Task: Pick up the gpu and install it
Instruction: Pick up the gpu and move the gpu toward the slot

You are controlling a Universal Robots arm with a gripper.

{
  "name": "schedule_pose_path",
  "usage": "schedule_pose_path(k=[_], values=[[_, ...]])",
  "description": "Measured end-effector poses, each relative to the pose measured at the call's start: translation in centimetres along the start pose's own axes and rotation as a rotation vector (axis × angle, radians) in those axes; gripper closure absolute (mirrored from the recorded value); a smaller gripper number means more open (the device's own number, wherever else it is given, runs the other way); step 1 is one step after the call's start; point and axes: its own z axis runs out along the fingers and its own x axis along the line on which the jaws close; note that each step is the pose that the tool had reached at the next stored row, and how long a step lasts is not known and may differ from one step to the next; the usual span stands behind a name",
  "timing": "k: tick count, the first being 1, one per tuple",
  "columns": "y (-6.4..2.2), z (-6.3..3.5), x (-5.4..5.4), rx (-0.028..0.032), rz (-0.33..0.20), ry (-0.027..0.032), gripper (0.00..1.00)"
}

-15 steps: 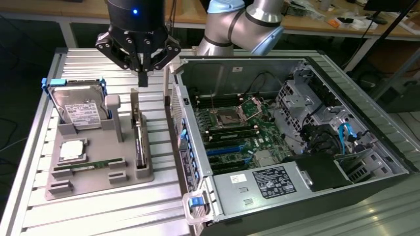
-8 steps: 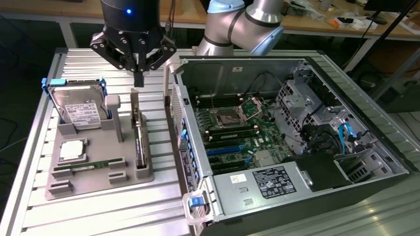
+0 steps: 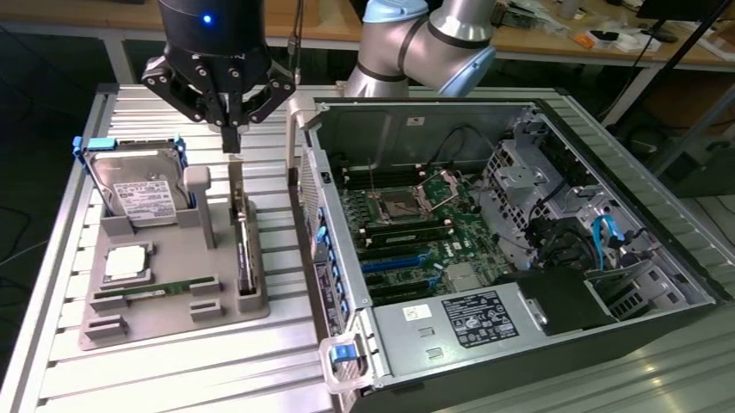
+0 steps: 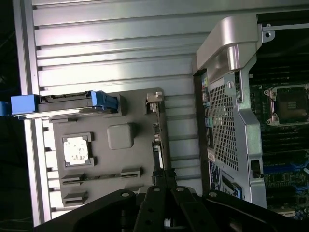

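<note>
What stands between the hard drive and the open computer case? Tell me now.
In the exterior view, a grey holder post and the gpu, standing on edge, lie between the hard drive and the computer case.

The arm (image 3: 442, 39) is a silver-grey tube with pale blue joint caps, carrying a glossy black wrist housing (image 3: 213, 30) with a small blue light (image 3: 208, 17) and a black gripper (image 3: 232, 142) of angled, pin-jointed links.
</note>
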Motion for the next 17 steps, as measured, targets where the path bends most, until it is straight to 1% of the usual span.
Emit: schedule_pose_path(k=[13, 15, 16, 17], values=[[0.00, 0.00, 0.00, 0.0000, 0.000, 0.0000, 0.89], [0.00, 0.00, 0.00, 0.0000, 0.000, 0.0000, 0.76], [0.00, 0.00, 0.00, 0.0000, 0.000, 0.0000, 0.76], [0.00, 0.00, 0.00, 0.0000, 0.000, 0.0000, 0.70]])
